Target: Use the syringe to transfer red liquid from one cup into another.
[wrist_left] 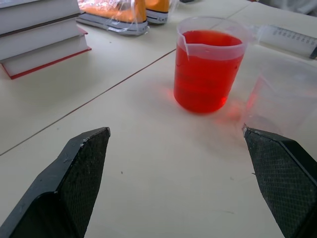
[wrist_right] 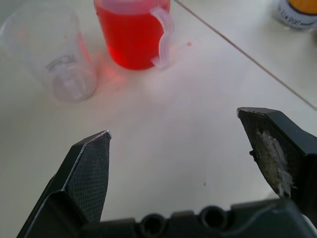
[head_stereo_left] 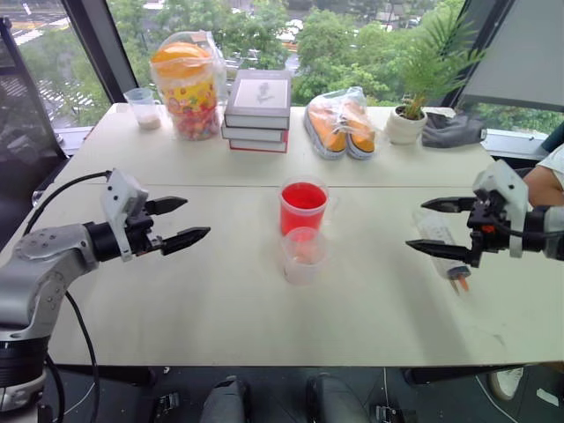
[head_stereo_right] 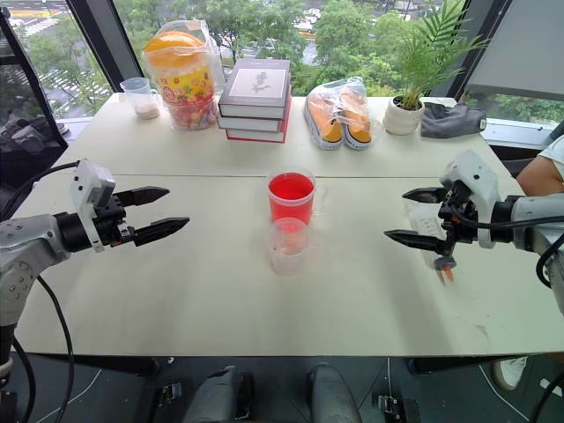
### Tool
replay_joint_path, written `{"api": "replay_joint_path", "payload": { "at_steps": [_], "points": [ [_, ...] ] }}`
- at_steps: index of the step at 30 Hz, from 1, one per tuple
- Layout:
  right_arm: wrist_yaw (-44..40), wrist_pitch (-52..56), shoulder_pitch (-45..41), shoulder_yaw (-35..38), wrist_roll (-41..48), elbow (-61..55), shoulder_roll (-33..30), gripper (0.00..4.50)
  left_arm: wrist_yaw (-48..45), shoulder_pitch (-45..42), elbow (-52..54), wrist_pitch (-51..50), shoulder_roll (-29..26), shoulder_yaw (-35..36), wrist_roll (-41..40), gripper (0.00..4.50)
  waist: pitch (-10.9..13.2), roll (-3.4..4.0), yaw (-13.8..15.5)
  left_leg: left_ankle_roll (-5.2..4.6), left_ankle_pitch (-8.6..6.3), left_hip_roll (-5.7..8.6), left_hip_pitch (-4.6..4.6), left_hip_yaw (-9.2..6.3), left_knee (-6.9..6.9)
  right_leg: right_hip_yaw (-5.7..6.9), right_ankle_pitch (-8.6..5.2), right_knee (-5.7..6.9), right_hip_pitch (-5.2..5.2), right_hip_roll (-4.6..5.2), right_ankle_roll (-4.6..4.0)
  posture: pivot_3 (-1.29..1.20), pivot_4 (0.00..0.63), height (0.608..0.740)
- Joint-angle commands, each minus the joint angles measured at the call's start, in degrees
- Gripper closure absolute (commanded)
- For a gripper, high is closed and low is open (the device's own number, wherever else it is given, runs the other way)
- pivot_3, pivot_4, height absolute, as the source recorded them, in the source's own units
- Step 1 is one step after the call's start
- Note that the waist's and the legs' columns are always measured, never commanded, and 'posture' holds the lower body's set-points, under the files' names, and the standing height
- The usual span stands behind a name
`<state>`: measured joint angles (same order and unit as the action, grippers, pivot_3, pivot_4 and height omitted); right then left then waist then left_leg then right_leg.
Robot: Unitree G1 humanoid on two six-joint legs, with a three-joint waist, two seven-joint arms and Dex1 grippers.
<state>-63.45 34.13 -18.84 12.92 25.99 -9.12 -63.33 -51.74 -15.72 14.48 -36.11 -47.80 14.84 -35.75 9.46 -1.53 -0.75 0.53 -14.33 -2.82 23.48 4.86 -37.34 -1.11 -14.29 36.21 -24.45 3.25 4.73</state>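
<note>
The taller cup with a handle (head_stereo_left: pixel 303 207) stands mid-table, filled with red liquid (wrist_left: pixel 205 74). Just in front of it, touching or nearly so, stands the shorter colourless cup (head_stereo_left: pixel 303 256), which looks empty. The syringe (head_stereo_left: pixel 445 256) lies flat on the table at the right, its orange tip (head_stereo_left: pixel 461 284) towards the front edge. My right gripper (head_stereo_left: pixel 416 225) hovers open over it, pointing at the cups and partly hiding its barrel. Left of the cups, my left gripper (head_stereo_left: pixel 196 218) is open and empty, also pointing at them.
Along the back edge stand a small cup (head_stereo_left: pixel 144 107), a candy jar (head_stereo_left: pixel 185 84), a stack of books (head_stereo_left: pixel 258 110), bagged orange shoes (head_stereo_left: pixel 342 122), a potted plant (head_stereo_left: pixel 410 119) and a dark cloth (head_stereo_left: pixel 452 132). A person's sleeve (head_stereo_left: pixel 551 172) shows at the far right.
</note>
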Motion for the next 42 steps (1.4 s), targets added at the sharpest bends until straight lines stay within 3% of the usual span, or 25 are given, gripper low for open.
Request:
{"api": "replay_joint_path", "payload": {
  "at_steps": [1, 5, 10, 14, 18, 23, 27, 42],
  "points": [
    [1.7, 0.5, -2.7, 0.0, -0.8, 2.6, 0.1, 0.01, 0.7, -0.4, 2.0, 0.0, 0.0, 1.4, -1.1, 0.04, 0.0, 0.00, 0.0, 0.00, 0.00, 0.00, 0.00, 0.00, 0.00, 0.00, 0.00, 0.00, 0.00, 0.00, 0.00, 0.00, 0.150, 0.740],
    [3.1, 1.9, -10.3, -5.6, -5.6, 10.2, -1.5, 0.01, 1.4, -2.0, 1.0, 1.2, 1.7, -0.1, -0.2, 0.04, 0.0, 0.00, -0.1, 0.00, 0.00, 0.01, 0.00, 0.03, -0.02, -0.02, 0.00, 0.00, 0.00, 0.01, 0.00, 0.00, 0.150, 0.740],
    [-0.2, 13.9, -24.8, -20.6, -14.7, 21.9, -4.0, 0.01, 1.6, -3.6, -1.0, 3.2, 3.7, -2.5, 1.7, 0.04, 0.0, 0.06, -0.2, 0.00, 0.00, 0.01, 0.00, 0.07, -0.06, -0.07, 0.01, 0.03, -0.05, 0.01, -0.02, 0.00, 0.150, 0.740],
    [-3.0, 25.5, -36.4, -30.7, -20.0, 31.7, -0.9, 0.01, 2.0, -3.9, -1.6, 4.7, 5.1, -3.8, 2.9, 0.04, 0.0, 0.08, -0.3, 0.00, 0.00, 0.01, 0.02, 0.13, 0.08, -0.13, 0.01, 0.02, -0.16, 0.00, -0.02, 0.00, 0.150, 0.740],
    [-2.0, 30.1, -45.2, -36.6, -25.0, 44.2, 4.4, 0.01, 2.6, -3.7, -1.6, 5.8, 6.2, -4.4, 3.8, 0.04, 0.0, 0.08, -0.4, 0.00, 0.00, 0.01, 0.06, 0.16, 0.08, -0.14, 0.02, 0.03, -0.20, -0.02, -0.01, 0.00, 0.150, 0.740],
    [2.8, 26.6, -52.2, -38.0, -29.9, 64.0, 12.3, 0.01, 3.3, -3.0, -0.8, 6.0, 6.8, -4.3, 4.1, 0.04, 0.0, 0.08, -0.2, 0.00, 0.00, 0.04, 0.10, 0.36, 0.06, -0.14, 0.03, 0.03, -0.21, -0.01, 0.01, 0.00, 0.150, 0.740],
    [5.4, 22.1, -54.0, -37.8, -33.0, 73.2, 15.6, 0.01, 3.9, -2.3, 0.4, 5.8, 6.6, -4.0, 4.2, 0.04, 0.0, 0.09, -0.1, 0.00, 0.00, 0.06, 0.11, 0.38, 0.06, -0.13, 0.11, 0.04, -0.20, -0.01, 0.15, 0.00, 0.150, 0.740],
    [12.1, 20.2, -55.6, -30.0, -34.9, 82.5, 21.5, 0.01, 6.3, 0.3, 3.8, 4.7, 6.1, -3.1, 3.6, 0.04, 0.0, 0.14, -0.5, 0.03, 0.02, 0.06, 0.07, 0.38, 0.05, -0.14, 0.16, 0.15, -0.20, -0.03, 0.22, 0.00, 0.150, 0.740]
  ]
}}
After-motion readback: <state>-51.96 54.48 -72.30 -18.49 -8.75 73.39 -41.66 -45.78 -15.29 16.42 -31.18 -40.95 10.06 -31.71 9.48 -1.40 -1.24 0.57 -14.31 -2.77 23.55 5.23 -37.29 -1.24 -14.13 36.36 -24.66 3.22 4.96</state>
